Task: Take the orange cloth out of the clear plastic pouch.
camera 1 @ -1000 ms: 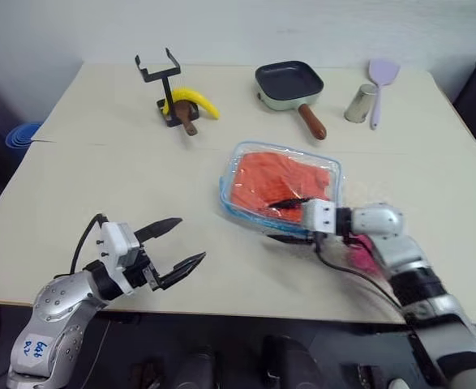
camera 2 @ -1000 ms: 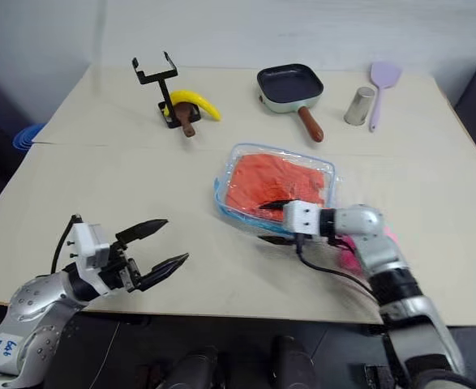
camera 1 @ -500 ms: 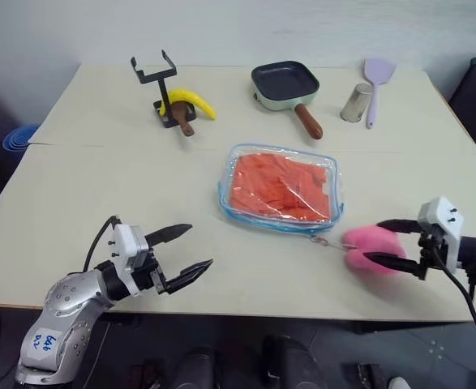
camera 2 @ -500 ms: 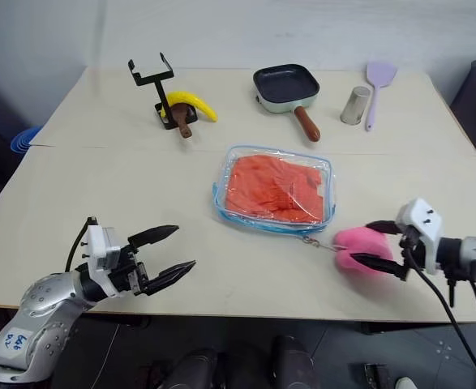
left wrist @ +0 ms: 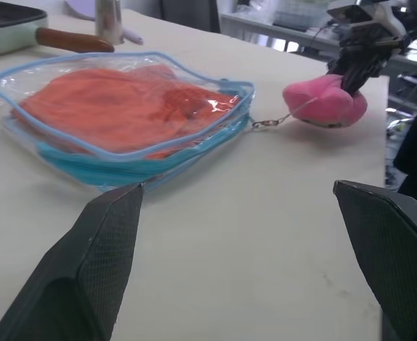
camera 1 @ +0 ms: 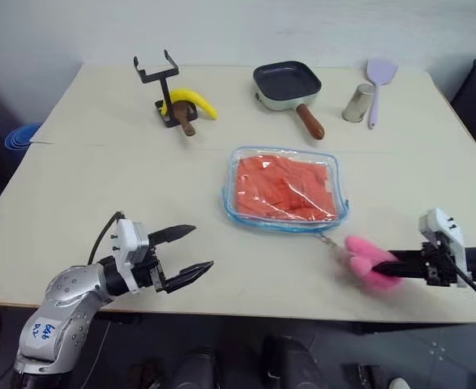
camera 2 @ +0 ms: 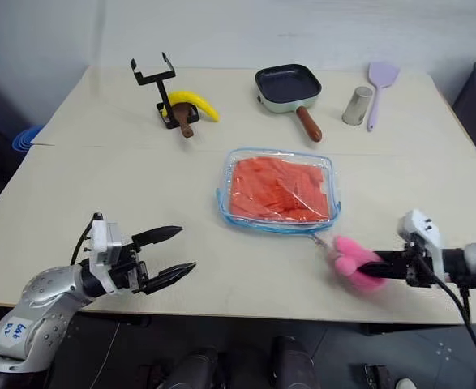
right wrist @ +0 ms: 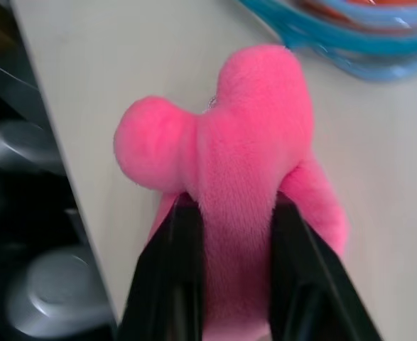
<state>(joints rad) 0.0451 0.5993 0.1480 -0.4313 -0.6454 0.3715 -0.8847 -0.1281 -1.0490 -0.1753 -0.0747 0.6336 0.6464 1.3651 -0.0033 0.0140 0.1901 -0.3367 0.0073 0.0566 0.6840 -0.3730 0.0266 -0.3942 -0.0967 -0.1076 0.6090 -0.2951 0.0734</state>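
The clear plastic pouch with blue edging lies flat mid-table, and the orange cloth is folded inside it. A short chain runs from its zipper to a pink plush charm near the table's front edge. My right gripper reaches in from the right and is shut on that charm. The right wrist view has the plush squeezed between both black fingers. My left gripper hovers open at the front left, well apart from the pouch.
Along the far side stand a black phone stand with a banana, a dark square pan, a metal cup and a purple spatula. The table's front edge runs just below the charm.
My right gripper left the pouch's near edge, swung right to the pink charm and closed on it. The left gripper stayed put and open.
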